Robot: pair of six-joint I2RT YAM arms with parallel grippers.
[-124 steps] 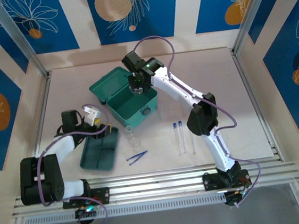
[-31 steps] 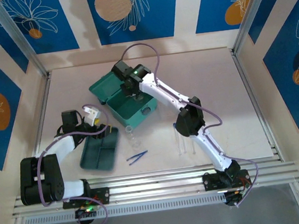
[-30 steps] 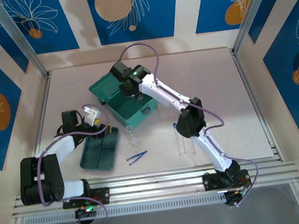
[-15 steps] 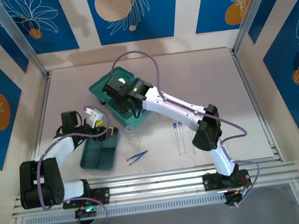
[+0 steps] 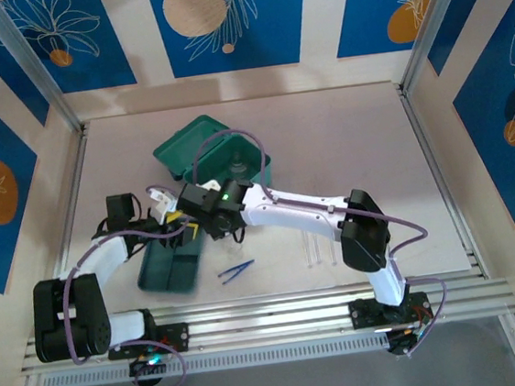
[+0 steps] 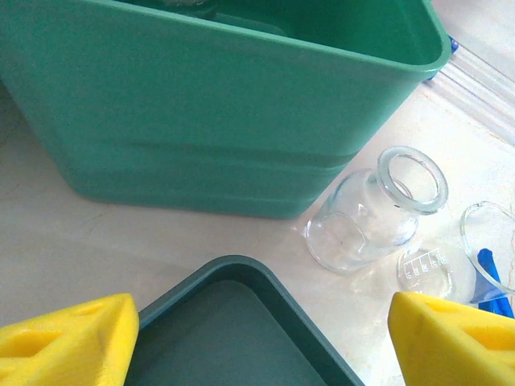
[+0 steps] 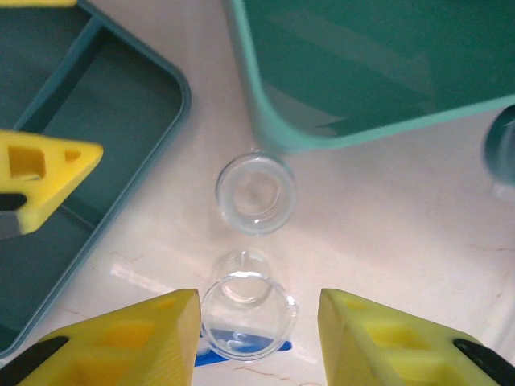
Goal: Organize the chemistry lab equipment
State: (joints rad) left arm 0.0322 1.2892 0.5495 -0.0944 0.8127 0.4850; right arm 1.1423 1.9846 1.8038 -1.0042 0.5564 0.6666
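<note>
Clear jar (image 7: 255,193) between teal case (image 7: 386,72) and beaker (image 7: 245,310), maybe against case.

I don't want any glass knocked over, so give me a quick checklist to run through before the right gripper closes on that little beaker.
1. Right gripper open, one finger on each side of the small glass beaker: ok.
2. Beaker upright, mouth up: ok, it looks so.
3. Neighbouring small glass flask apart from that gripper: ok.
4. Left gripper open, holding nothing: ok.
5. Room between the two grippers over the dark-green tray: cannot tell.
6. Teal case open: ok.
</note>
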